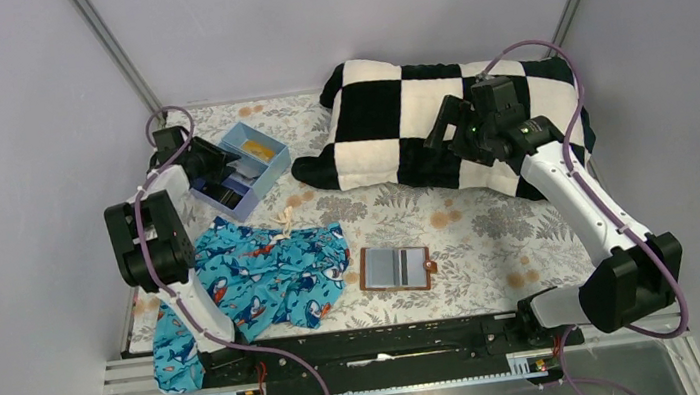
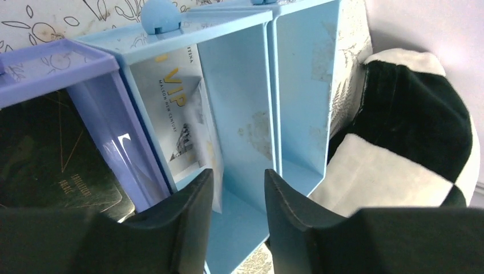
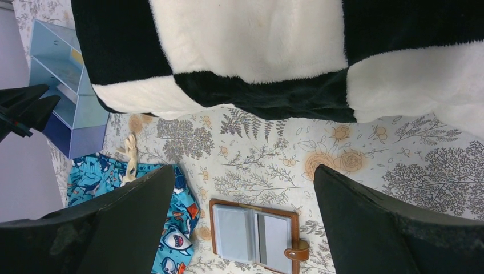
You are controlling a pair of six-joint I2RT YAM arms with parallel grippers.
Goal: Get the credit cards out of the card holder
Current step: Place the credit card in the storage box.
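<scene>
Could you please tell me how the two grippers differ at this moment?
The left gripper is down at the blue tray, close above its compartments; the right gripper hangs over the checkered pillow. The left gripper's jaws stand narrowly apart, the right gripper's wide apart. Both hold nothing.

Leather card holder (image 1: 395,268), plush pillow (image 1: 396,111), plastic tray (image 2: 240,97)

Soft, even, bright light covers the worktop (image 1: 490,221), with faint shadows. In the left wrist view, glare streaks the tray (image 2: 240,97), and the left claw (image 2: 238,174) looks dark and soft-edged.
</scene>
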